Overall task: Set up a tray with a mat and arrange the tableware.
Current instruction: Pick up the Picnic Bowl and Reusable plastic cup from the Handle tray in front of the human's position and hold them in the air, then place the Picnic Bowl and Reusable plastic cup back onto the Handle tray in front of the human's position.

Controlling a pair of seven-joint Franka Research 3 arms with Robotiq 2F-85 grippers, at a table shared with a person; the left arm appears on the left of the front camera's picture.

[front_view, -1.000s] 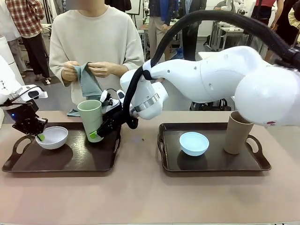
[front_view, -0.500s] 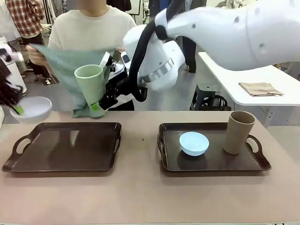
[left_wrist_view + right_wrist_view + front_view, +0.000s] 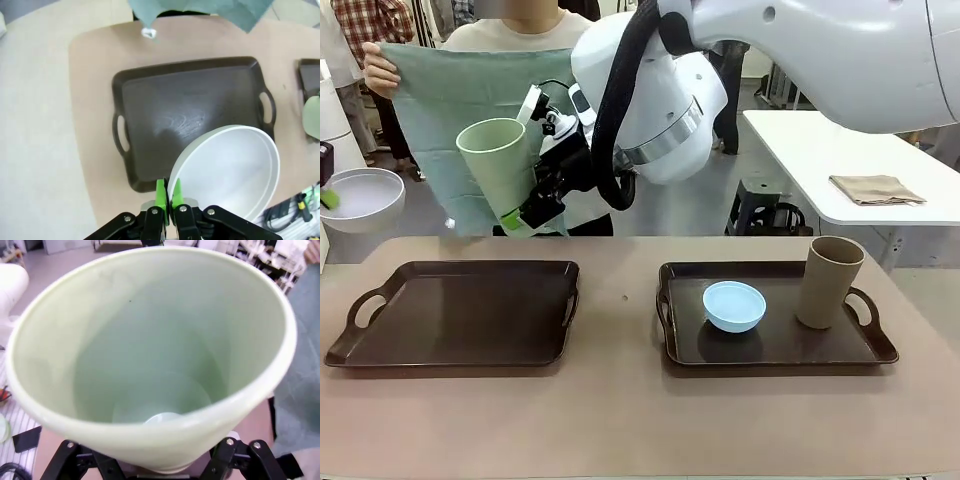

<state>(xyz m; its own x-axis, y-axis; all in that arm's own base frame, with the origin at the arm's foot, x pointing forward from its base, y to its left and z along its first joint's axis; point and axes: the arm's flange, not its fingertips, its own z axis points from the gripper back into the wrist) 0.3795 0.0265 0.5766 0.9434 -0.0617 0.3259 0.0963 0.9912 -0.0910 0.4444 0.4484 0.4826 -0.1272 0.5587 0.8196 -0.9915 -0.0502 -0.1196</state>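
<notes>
Up they go: since a second ago the white bowl (image 3: 358, 200) and green cup (image 3: 498, 165) have lifted off the left tray (image 3: 460, 318). The left gripper (image 3: 168, 197) pinches the bowl's rim at nine o'clock, and the right gripper (image 3: 520, 216) clamps the tilted cup at ten. Behind them the person (image 3: 510, 35) now spreads the mat (image 3: 435, 105) wide. On the tan table (image 3: 620, 425), the right tray (image 3: 770, 358) at four o'clock holds the blue bowl (image 3: 734, 305) and tan cup (image 3: 830, 282). A white side table (image 3: 800, 150) stands beyond.

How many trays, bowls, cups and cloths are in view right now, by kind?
Trays: 2 (left tray, right tray)
Bowls: 2 (white bowl, blue bowl)
Cups: 2 (green cup, tan cup)
Cloths: 2 (green mat, tan cloth)
Total: 8
</notes>
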